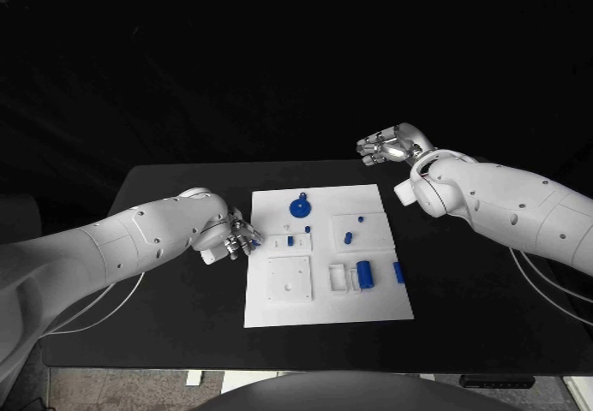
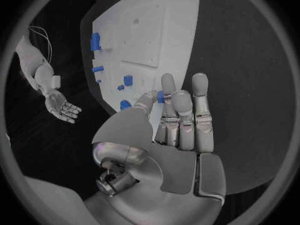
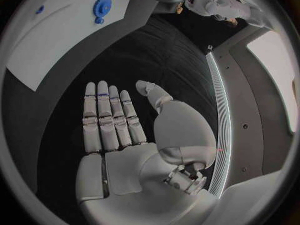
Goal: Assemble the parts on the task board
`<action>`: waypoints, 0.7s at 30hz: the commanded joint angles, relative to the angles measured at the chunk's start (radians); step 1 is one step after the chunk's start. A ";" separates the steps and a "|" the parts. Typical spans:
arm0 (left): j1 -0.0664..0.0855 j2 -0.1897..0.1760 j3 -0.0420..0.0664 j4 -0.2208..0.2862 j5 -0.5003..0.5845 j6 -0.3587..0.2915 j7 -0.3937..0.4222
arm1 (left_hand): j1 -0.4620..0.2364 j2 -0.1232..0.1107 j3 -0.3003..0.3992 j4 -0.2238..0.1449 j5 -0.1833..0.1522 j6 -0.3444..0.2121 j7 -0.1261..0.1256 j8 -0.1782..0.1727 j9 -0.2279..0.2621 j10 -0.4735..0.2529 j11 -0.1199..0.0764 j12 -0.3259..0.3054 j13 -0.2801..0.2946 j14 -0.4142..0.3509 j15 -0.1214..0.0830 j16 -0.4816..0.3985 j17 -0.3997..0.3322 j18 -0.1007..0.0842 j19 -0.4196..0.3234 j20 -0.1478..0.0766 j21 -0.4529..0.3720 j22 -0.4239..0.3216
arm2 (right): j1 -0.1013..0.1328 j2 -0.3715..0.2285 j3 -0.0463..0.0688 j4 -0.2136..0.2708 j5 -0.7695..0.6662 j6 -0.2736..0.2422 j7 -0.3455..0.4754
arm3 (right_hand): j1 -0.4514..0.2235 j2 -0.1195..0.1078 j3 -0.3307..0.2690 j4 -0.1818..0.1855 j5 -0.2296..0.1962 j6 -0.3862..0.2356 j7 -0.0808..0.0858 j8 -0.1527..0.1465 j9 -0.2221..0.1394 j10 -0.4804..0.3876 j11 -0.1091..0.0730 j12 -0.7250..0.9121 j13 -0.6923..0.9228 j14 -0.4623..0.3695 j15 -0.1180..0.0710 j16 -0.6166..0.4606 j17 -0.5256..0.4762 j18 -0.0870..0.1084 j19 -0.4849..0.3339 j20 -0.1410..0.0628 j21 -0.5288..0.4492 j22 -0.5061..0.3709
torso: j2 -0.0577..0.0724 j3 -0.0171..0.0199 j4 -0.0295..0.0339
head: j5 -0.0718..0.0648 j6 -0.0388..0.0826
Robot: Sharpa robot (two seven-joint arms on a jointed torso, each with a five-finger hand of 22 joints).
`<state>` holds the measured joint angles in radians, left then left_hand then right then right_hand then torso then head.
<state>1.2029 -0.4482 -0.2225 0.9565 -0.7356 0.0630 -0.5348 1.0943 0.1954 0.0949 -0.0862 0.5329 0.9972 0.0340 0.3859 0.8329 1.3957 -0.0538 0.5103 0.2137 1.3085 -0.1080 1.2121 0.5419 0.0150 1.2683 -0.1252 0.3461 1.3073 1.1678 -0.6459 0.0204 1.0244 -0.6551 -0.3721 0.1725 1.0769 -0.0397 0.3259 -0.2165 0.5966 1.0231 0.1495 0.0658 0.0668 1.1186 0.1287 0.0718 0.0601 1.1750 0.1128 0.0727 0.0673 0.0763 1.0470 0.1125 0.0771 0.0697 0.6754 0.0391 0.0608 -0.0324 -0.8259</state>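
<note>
Black table (image 1: 185, 282) – matte top, pale floor strip (image 1: 123, 377) visible past its near edge

Black table (image 1: 185, 291); white task board (image 1: 324, 304) lies at its middle.

Three cameras, one at the head and one on each wrist.
The task board is seen from above by the head view; it is seen obliquely and nearer from behind the left hand (image 2: 181, 120), and its edge is shared from behind the right hand (image 3: 115, 120).

Robotics laboratory: black table (image 1: 185, 282) carrying a white task board (image 1: 324, 304), black backdrop, cables beside the arms.
</note>
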 commanded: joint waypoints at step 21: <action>0.025 -0.019 0.043 0.098 -0.076 -0.018 0.025 | 0.019 -0.002 0.048 -0.103 0.014 0.095 -0.038 -0.050 -0.006 0.051 -0.006 -0.021 -0.004 0.022 -0.006 0.007 0.029 0.003 0.006 -0.006 0.019 0.021 | -0.001 0.000 0.000 0.000 -0.001 0.014 0.007 | 0.002 -0.011 0.009 0.000 0.018 -0.004 0.003 -0.003 -0.001 -0.005 -0.001 -0.004 -0.001 -0.006 0.000 -0.005 -0.001 0.003 -0.007 -0.001 -0.002 -0.002 | 0.001 0.0009 -0.0021 | 0.001 -0.003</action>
<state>1.2257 -0.4745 -0.1804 1.0557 -0.7873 0.0354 -0.5222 1.1069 0.1989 0.0711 -0.1100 0.5416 1.0309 0.0499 0.3394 0.8259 1.4389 -0.0604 0.4938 0.2110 1.3224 -0.1141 1.2160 0.5699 0.0149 1.2721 -0.1289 0.3610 1.3078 1.1670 -0.6467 0.0203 1.0241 -0.6549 -0.3716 0.1726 1.0769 -0.0397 0.3287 -0.2138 0.6081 1.0231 0.1495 0.0658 0.0668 1.1186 0.1287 0.0718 0.0601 1.1751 0.1127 0.0727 0.0676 0.0762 1.0470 0.1125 0.0771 0.0697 0.6763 0.0391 0.0591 -0.0314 -0.8276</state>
